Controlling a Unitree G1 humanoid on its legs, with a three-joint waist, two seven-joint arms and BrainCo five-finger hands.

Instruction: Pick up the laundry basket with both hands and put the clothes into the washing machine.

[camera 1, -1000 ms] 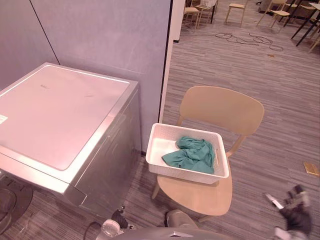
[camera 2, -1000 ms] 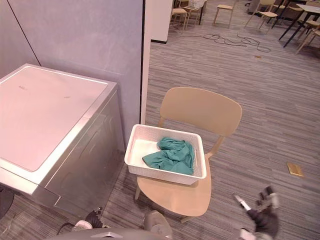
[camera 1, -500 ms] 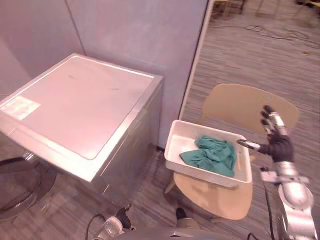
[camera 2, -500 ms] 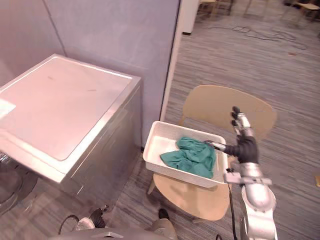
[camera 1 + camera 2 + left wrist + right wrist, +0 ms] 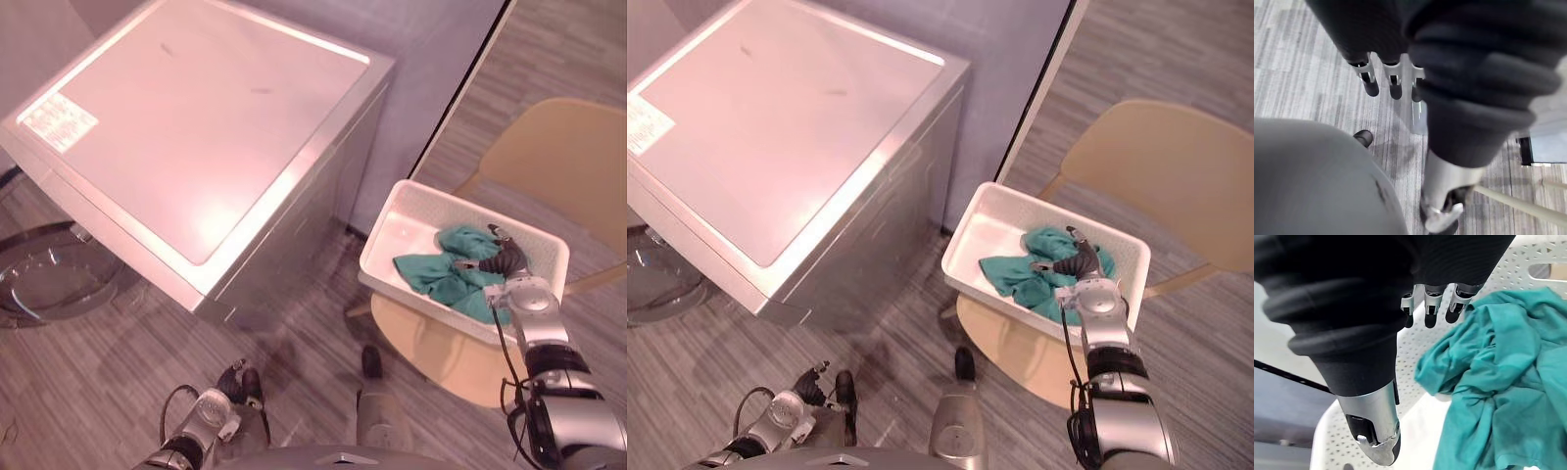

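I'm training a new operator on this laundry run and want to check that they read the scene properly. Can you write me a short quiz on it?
1. Fill in: the white laundry basket rests on a wooden ____.
2. Where is the right robot hand?
A. over the green clothes in the basket
B. flat on top of the washing machine
C. down on the floor
3. True or false: the left robot hand grips the basket's rim.

Key
1. chair
2. A
3. False: it hangs low over the floor, well away from the basket, fingers relaxed.
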